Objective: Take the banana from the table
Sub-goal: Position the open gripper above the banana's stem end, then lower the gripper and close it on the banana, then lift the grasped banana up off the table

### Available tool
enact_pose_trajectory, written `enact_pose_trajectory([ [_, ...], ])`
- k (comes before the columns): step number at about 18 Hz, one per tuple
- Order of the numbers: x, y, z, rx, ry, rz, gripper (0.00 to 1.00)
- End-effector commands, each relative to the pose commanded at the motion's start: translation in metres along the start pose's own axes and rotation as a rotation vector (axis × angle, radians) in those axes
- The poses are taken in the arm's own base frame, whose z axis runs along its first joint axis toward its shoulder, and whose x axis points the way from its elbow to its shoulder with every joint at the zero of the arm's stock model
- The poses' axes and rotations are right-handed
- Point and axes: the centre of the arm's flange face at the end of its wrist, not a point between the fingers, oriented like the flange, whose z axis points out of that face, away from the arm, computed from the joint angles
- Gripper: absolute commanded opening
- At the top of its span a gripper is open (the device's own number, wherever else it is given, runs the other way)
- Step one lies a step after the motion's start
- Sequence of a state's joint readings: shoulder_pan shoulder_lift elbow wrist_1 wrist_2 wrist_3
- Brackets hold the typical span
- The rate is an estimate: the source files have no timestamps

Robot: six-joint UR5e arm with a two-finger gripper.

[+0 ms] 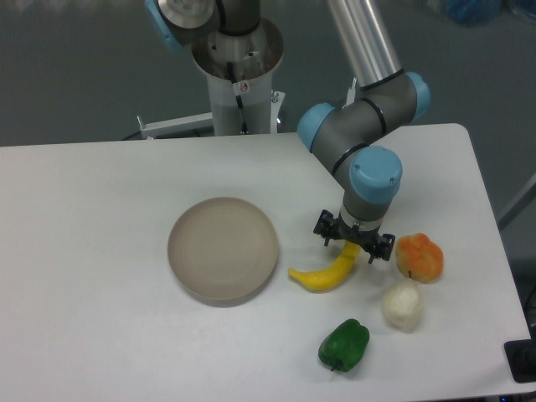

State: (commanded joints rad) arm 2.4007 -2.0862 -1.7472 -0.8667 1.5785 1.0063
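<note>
You have the banana (328,271), smooth bright yellow and curved with tapered ends, lying flat on the white table (100,251). Its upper end points up and right, and its lower end curves left near the table's middle.

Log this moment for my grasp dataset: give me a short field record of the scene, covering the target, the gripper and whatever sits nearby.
target: banana, lying on the table, not lifted
gripper: gripper open, fingers straddling the banana's upper end
left of banana: round beige plate, nothing on it
right of banana: orange lumpy fruit
below that fruit: white lumpy item
front: green pepper
contact between gripper and banana: cannot tell
</note>
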Motion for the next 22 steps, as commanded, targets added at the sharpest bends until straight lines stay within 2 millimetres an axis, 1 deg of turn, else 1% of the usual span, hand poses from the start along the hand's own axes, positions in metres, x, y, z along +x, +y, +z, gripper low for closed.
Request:
enact_pose_trajectory([
  [1, 0.0, 0.0, 0.0, 0.0, 0.0, 0.0, 0.92],
  [3, 0.0, 0.0, 0.001, -0.001, 0.001, 0.002, 0.86],
  [5, -0.001, 0.0, 0.0, -0.001, -0.001, 0.002, 0.74],
  [6, -0.001, 0.0, -0.001, -0.001, -0.002, 0.003, 0.65],
  [8, -0.001, 0.0, 0.0, -0.001, -0.001, 0.005, 0.49],
  [11, -0.001, 0.0, -0.001, -0.001, -0.002, 0.006, 0.38],
  [13, -0.001, 0.0, -0.001, -0.001, -0.002, 0.006, 0.33],
  [19, -0.002, 0.0, -0.007, 0.005, -0.011, 0.009, 0.27],
  [21, -0.004, 0.0, -0.014, 0.013, -0.021, 0.009, 0.25],
  [22, -0.008, 0.0, -0.022, 0.023, -0.031, 0.006, 0.25],
])
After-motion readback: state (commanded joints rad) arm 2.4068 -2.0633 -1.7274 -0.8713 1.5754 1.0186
